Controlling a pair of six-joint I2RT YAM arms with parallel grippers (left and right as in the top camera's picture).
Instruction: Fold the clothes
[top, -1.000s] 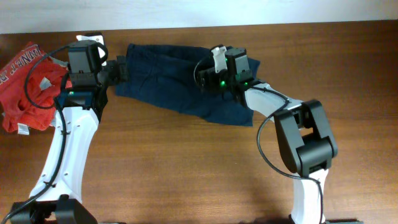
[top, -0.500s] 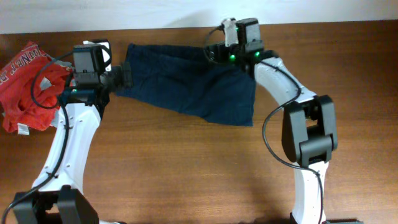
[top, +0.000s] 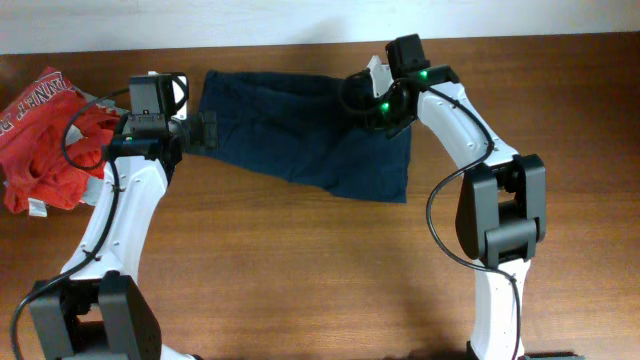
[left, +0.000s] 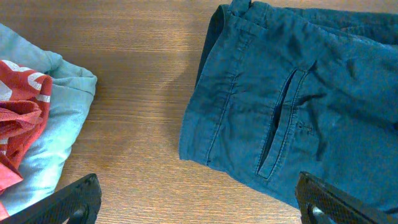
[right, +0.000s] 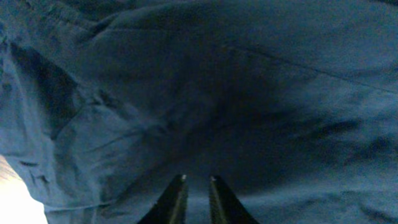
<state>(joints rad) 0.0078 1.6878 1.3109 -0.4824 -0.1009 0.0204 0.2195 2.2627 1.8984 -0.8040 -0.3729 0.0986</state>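
The clothes (top: 300, 130), a plain navy garment with seams and a slit pocket, lie spread flat across the far middle of the table. My left gripper (top: 207, 132) hovers at their left edge, open. In the left wrist view its fingers (left: 78, 199) stand wide apart over bare wood, and the right one overlaps the hem of the clothes (left: 298, 93). My right gripper (top: 372, 105) hovers over the upper right part of the clothes. In the right wrist view navy fabric (right: 205, 93) fills the frame, and the right gripper (right: 197, 182) has its jaws drawn nearly together, holding no fabric yet.
A red printed garment (top: 45, 130) lies bunched at the table's far left with a light grey-blue one (left: 59, 118) beside it, just left of my left arm. The table's back edge (top: 300, 42) runs close behind the clothes.
My right gripper went from open to nearly closed above the fabric, and shifted from the garment's top edge a little down and right. The left gripper drifted slightly right, still open.
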